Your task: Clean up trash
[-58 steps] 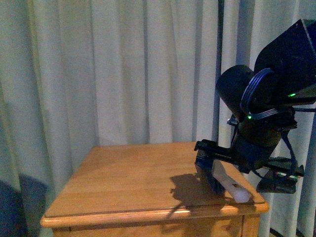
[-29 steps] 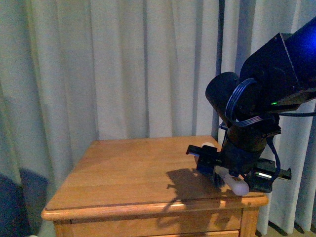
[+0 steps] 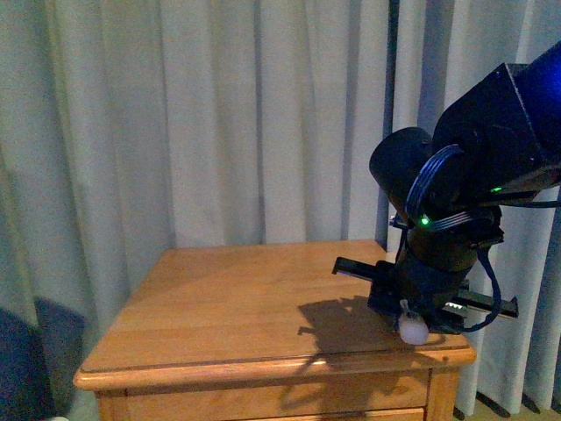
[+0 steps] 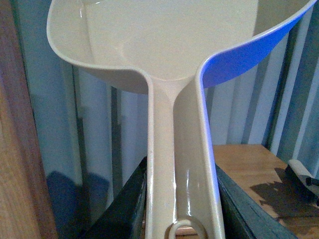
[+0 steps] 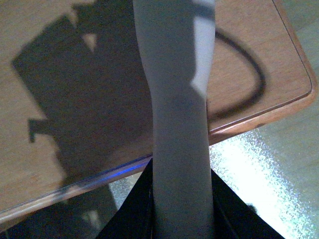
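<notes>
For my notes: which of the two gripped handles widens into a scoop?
The beige dustpan handle in the left jaws; the grey handle in the right jaws is a plain rod.

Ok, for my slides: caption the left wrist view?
Left tool grips a beige dustpan by its handle, curtains and a wooden table beyond.

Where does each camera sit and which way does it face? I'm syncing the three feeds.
Front: on the body, facing the wooden table and curtains; right arm and right gripper show.
Left wrist: on that wrist, looking along the dustpan in the left gripper toward curtains.
Right wrist: on that wrist, looking down a pale handle at the table edge.
Shared: all see the table.
</notes>
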Robot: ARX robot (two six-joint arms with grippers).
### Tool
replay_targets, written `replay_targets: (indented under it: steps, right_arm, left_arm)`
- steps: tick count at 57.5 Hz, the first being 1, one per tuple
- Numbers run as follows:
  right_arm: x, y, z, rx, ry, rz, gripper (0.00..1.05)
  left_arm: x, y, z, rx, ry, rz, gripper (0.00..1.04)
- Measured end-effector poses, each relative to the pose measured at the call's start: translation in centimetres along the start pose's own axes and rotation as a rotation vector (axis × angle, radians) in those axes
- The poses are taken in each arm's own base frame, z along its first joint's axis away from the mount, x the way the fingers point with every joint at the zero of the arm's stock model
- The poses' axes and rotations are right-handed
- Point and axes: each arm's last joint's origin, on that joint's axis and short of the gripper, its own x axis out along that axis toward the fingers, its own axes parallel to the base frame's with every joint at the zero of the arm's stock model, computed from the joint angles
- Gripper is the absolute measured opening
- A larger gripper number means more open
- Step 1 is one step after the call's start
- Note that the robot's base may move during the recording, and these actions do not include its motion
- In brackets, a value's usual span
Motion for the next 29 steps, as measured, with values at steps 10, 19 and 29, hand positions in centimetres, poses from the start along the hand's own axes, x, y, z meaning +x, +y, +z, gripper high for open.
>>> replay_targets:
  steps: [10,19,29]
  right_arm:
    - [-2.3,-0.9,0.0,-0.071,-0.13,-0.002,0.2]
    - [-7.0,-2.1,0.2,-0.151,-0.339,0.02,0.2]
    - [-13.3,-4.9,-1.0,-0.197,-0.553,0.055,0.2]
  left_arm:
    - [0.0,0.0,0.0,0.0,0.0,0.0,0.29]
    - [0.0,0.0,0.0,0.0,0.0,0.0,0.29]
    - [0.0,0.0,0.0,0.0,0.0,0.0,0.29]
